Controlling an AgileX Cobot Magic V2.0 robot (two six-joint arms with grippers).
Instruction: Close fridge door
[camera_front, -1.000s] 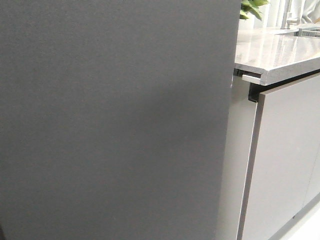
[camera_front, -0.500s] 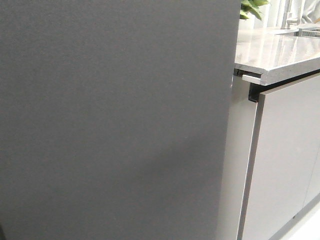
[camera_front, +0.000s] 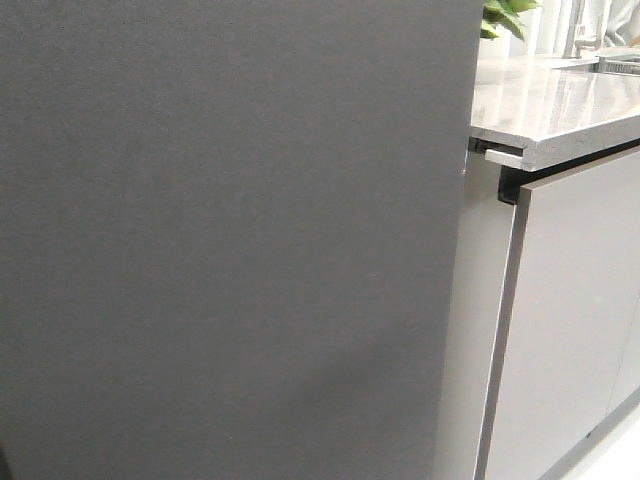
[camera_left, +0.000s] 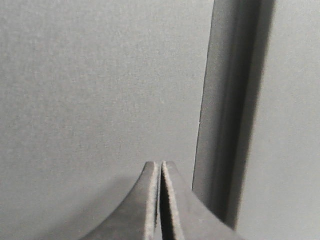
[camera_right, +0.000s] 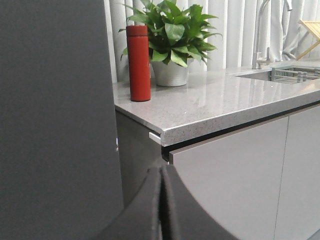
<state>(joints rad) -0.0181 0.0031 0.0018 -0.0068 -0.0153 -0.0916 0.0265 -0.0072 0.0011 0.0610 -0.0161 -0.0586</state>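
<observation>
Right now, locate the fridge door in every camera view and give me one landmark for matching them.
Front view: the fridge door fills the left two thirds as a dark grey slab.
Left wrist view: it fills the picture's left, its edge beside a dark vertical gap, just past the shut left gripper.
Right wrist view: it takes the left third.
Shared landmark: the countertop lies right of the door; not in the left wrist view.

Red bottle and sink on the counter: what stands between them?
A potted plant stands between the red bottle and the sink, shown in the right wrist view.
</observation>
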